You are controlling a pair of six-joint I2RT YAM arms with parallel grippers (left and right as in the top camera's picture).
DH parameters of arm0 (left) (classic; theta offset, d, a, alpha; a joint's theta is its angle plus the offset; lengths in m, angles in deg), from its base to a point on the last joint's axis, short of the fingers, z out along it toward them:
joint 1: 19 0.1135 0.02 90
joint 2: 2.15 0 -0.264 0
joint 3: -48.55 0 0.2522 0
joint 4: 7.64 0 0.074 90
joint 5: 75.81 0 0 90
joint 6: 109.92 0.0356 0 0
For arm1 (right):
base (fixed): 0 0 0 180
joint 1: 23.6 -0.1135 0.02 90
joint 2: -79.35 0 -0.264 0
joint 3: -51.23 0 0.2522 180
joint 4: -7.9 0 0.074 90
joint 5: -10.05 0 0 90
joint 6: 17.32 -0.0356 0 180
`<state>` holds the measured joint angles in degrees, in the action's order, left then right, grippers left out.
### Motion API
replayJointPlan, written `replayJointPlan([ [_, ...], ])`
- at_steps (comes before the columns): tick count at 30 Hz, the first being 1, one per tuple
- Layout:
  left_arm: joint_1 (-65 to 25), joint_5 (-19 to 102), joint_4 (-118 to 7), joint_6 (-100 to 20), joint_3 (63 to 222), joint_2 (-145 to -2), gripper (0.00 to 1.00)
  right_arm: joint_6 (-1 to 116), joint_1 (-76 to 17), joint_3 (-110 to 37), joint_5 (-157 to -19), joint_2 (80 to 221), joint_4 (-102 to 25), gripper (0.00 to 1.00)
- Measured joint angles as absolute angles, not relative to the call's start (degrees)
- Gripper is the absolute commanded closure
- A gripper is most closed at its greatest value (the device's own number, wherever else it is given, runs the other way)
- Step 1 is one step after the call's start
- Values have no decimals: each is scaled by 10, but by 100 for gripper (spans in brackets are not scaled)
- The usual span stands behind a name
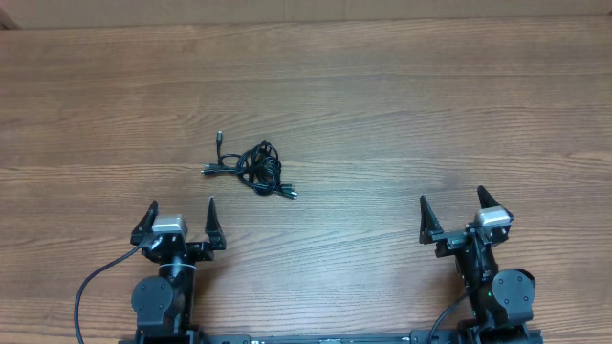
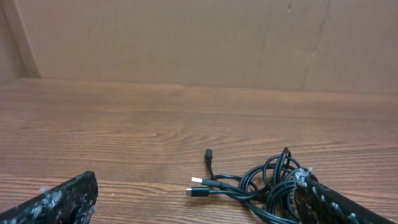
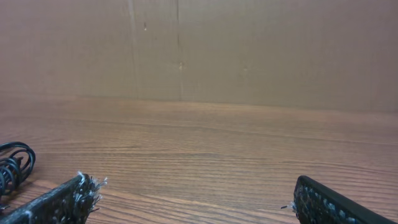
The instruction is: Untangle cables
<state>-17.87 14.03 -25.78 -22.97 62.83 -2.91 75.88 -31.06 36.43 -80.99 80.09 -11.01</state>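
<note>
I see black cables (image 1: pixel 253 169) with silver plug tips, a brown worktop (image 1: pixel 402 86) streaked with darker wood grain, and a plain tan far wall (image 2: pixel 186 37).

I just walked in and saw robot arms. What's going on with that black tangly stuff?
Nothing is being touched right now. A tangled bundle of thin black cables lies on the wooden table. The robot's left gripper and right gripper sit near the table's edge, both open and empty. The bundle is closer to the left gripper, a bit ahead of it.
</note>
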Motion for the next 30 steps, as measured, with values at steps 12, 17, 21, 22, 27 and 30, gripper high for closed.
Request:
replayJointPlan([
  [12, -179, 126, -297, -230, 644, -29, 0, 759, -311, 364, -810, 801, -110, 0],
  [17, -179, 118, -352, -230, 670, -29, 0, 759, -311, 364, -810, 801, -111, 0],
  [21, -179, 116, -377, -230, 698, -29, 1, 759, -311, 364, -810, 801, -110, 0],
  [22, -179, 115, -379, -230, 707, -29, 0, 759, -311, 364, -810, 801, -110, 0],
  [27, -179, 113, -382, -248, 742, -29, 0, 759, -311, 364, -810, 801, -110, 0],
  [30, -179, 113, -396, -260, 756, -29, 0, 759, -311, 364, -810, 801, -110, 0],
])
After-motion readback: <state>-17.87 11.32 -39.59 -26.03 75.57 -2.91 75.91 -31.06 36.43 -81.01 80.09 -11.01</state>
